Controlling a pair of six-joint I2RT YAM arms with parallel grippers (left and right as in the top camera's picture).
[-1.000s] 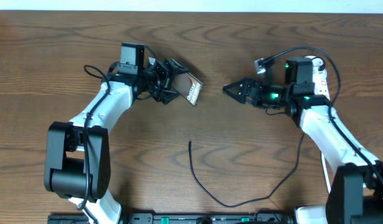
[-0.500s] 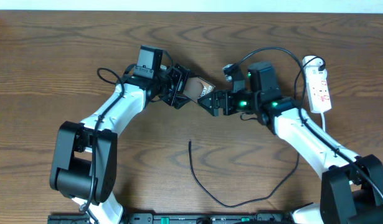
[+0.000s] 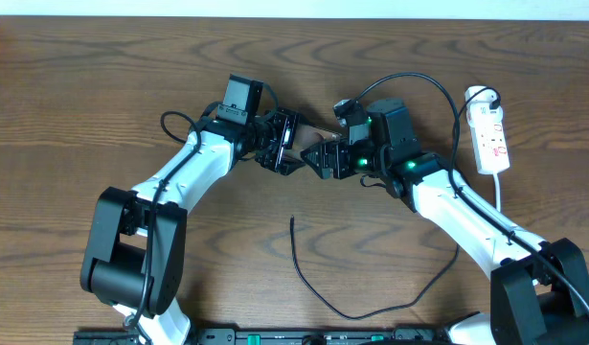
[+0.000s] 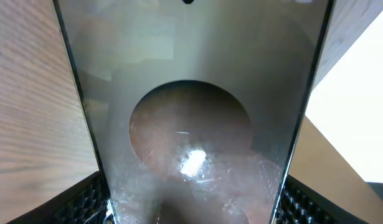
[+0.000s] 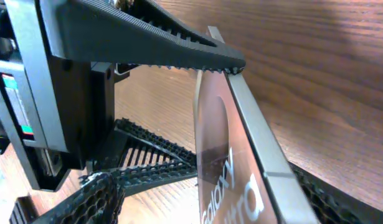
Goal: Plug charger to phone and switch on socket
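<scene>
The phone (image 4: 191, 93), a dark slab with a brownish oval picture, fills the left wrist view. My left gripper (image 4: 194, 208) is shut on its two long edges and holds it above the table. In the overhead view the phone (image 3: 313, 137) is a small sliver between both grippers. My right gripper (image 5: 210, 202) stands open astride the phone (image 5: 219, 143). Its left finger (image 5: 98, 199) is clear of the lettered face, and its right finger is close by the phone's edge. The charger (image 3: 351, 311) lies loose on the table, with its tip (image 3: 292, 220) toward the middle. The socket (image 3: 491, 129) lies at the far right.
The socket's white cord (image 3: 498, 196) runs down the right side beside my right arm. A black cable loops above the right wrist (image 3: 419, 81). The left gripper's ridged finger (image 5: 154, 43) crosses the top of the right wrist view.
My left gripper carried the phone to the right. My right gripper swung left from near the socket to the phone, and its jaws have narrowed around it.
</scene>
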